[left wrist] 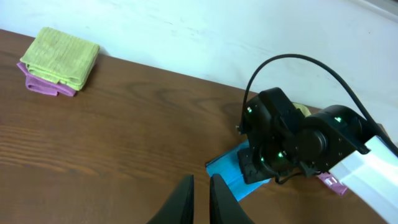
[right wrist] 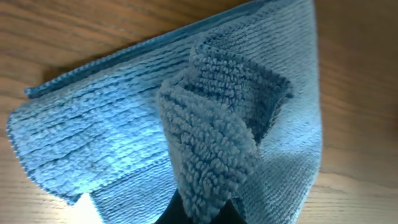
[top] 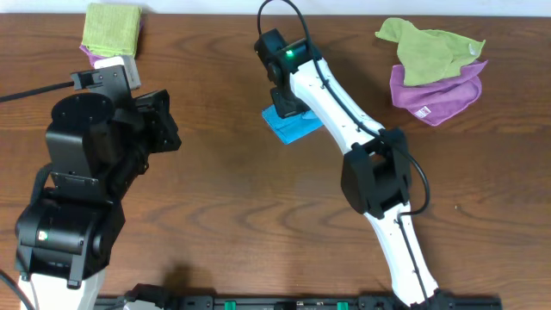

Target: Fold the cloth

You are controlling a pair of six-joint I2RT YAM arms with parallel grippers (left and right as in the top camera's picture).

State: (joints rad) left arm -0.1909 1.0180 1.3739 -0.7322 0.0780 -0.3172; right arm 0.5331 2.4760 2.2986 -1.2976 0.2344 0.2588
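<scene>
Cloth: I see the sky-blue cloth (top: 295, 129) on the table (top: 224, 215), centre and towards the far edge. It is mostly flat, and the right arm's wrist covers part of it from above.
Right claw: my right gripper (right wrist: 199, 218) is clamped on a raised fold of the cloth. In the right wrist view the fuzzy loop of fabric runs straight down between the dark fingers.
Cloth edges: a stitched hem runs along the far side in the right wrist view. I cannot find the tag.
Left claw: my left gripper (left wrist: 201, 193) hangs over bare wood on the left side. Its fingers are drawn together with only a sliver between them, and they grip nothing.
Far left: a folded green cloth (top: 112, 27) lies on a folded purple cloth (top: 89, 53).
Far right: a crumpled green rag (top: 426, 52) lies on a purple rag (top: 435, 96).
</scene>
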